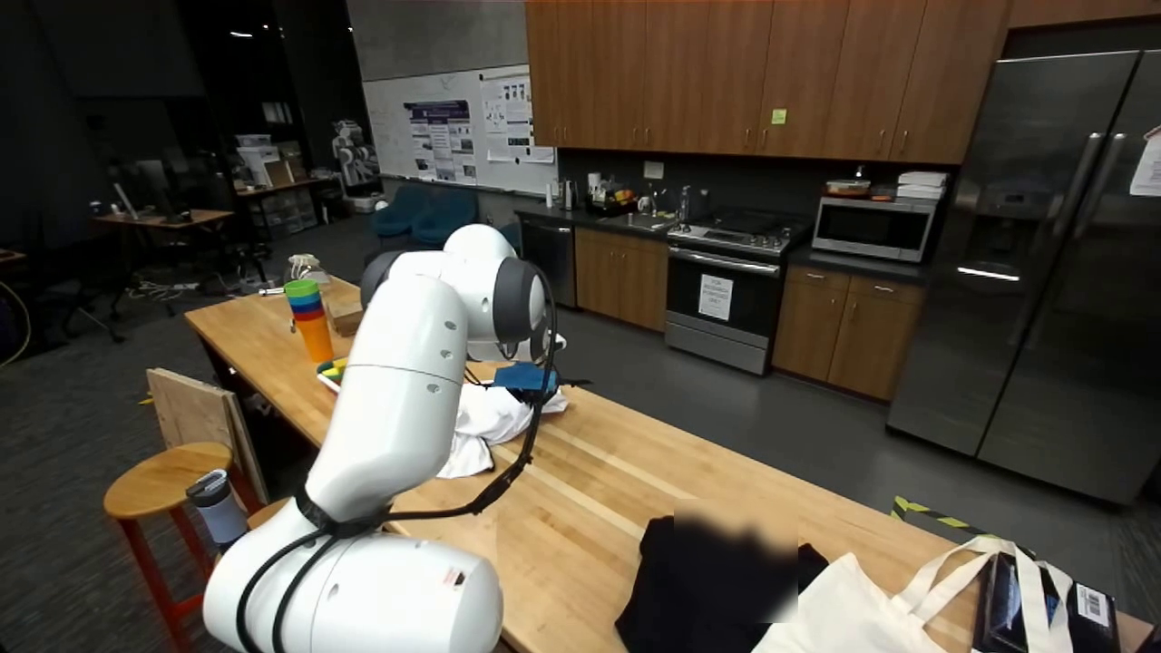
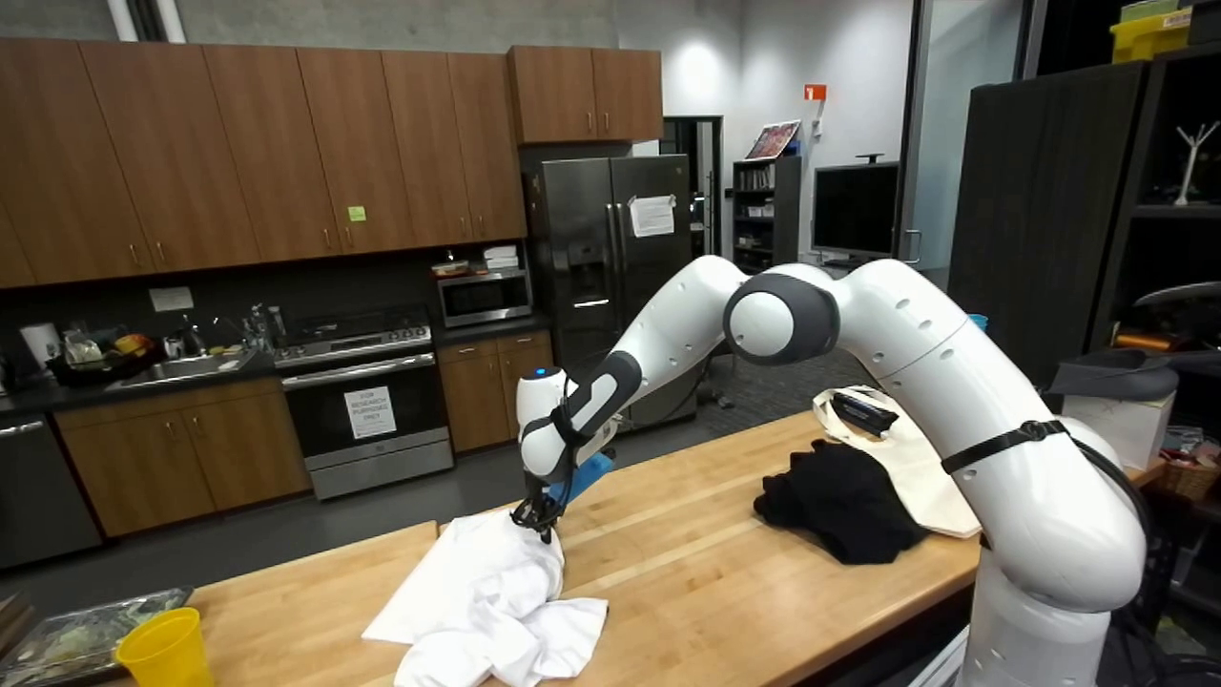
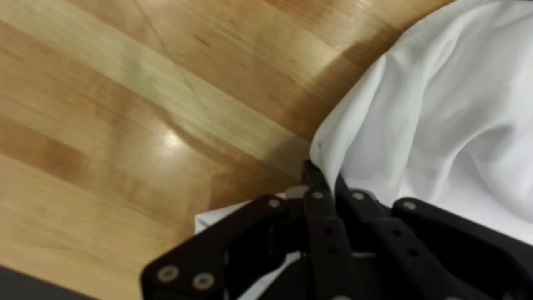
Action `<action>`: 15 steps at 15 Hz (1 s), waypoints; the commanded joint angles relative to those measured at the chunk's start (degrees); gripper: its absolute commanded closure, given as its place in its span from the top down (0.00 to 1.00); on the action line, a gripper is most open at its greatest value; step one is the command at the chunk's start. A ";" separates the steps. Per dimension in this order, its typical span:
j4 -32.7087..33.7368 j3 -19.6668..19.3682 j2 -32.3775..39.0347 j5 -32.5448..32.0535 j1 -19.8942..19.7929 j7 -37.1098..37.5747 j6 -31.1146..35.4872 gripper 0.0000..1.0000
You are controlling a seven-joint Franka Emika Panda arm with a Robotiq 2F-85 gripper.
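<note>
"Over at the far side, what do you see?"

"Wooden cabinets (image 2: 258, 153) and a steel fridge (image 1: 1007, 308), in both exterior views. Nearer stretches a pale-striped wooden table (image 2: 668, 592); an exterior view alone shows the round stool (image 1: 168, 481) at its left."

"And on that surface?"

"A white cloth (image 2: 506, 592) lies crumpled, with a black cloth (image 2: 839, 506) well apart to its right."

"Your gripper (image 3: 330, 183)?"

"I have it closed on the white cloth; only the wrist view shows clearly the fold I pinch."
</note>
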 commanded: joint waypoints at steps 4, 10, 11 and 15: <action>-13.16 -6.48 -18.52 -10.14 -1.01 3.32 -3.16 0.01; -27.20 -10.02 -34.32 -11.69 -6.88 14.64 0.22 0.01; -29.54 -10.44 -36.90 -11.82 -8.16 16.48 -0.02 0.01; -40.08 -10.99 -46.91 -8.08 -14.89 19.61 0.84 0.01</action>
